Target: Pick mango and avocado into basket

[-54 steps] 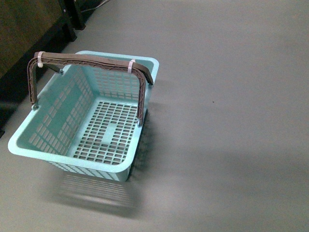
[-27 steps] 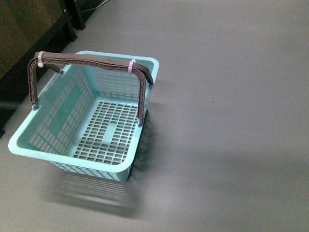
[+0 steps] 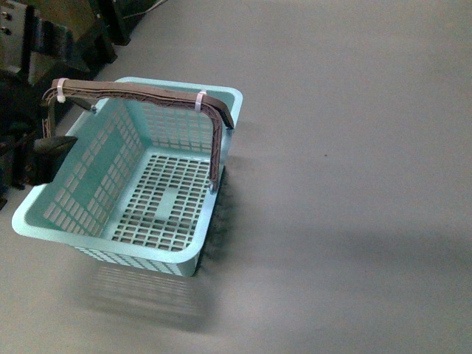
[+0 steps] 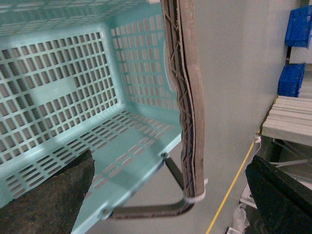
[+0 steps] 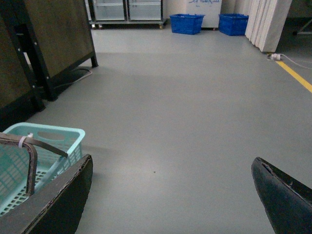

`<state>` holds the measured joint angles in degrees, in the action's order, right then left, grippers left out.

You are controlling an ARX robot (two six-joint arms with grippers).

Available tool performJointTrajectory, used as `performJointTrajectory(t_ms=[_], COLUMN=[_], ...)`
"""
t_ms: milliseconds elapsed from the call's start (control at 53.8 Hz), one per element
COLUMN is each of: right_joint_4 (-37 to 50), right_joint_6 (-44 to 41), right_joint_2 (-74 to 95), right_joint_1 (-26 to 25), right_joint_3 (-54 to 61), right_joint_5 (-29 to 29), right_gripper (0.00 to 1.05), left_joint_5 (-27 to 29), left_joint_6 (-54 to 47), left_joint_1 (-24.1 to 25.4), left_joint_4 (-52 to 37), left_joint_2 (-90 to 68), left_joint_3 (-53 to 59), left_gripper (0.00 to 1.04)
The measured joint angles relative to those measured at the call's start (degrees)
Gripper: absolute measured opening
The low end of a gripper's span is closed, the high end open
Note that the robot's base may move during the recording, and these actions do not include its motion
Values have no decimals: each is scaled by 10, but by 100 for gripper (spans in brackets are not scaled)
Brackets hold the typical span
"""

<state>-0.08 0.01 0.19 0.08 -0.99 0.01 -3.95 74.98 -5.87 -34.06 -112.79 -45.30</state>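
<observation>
So the left gripper [image 4: 170, 163] hangs just beside the basket [image 3: 44, 221], jaws wide; right gripper [image 5: 170, 165] jaws wide too. Grey floor [image 3: 354, 147], blue crates [image 5: 188, 23] far back.

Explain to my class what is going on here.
A two-armed robot faces a teal basket on the grey floor. The basket is empty, its handles raised. The left gripper hovers open by the handles, holding nothing; the right gripper is open over bare floor. No mango or avocado shows in any view.
</observation>
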Motion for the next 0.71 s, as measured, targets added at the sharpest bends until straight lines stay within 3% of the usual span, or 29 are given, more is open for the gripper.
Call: performJointTrajectory(t_ms=[260,650,706], right_joint_4=[0,0,0], right_joint_6=[0,0,0], right_joint_2=[0,0,0], right_joint_1=[0,0,0], right_joint_3=[0,0,0], right_joint_5=[0,0,0], right_gripper=[96,96,96], left_joint_5=[1,10,10], left_joint_6=[20,44,42], left_joint_1=[-12,-31,-33], left_joint_4=[18,15,21], left_joint_2=[-170,-254,-260], left_joint_3=[-202,-308,-314], left_gripper=[96,96,92])
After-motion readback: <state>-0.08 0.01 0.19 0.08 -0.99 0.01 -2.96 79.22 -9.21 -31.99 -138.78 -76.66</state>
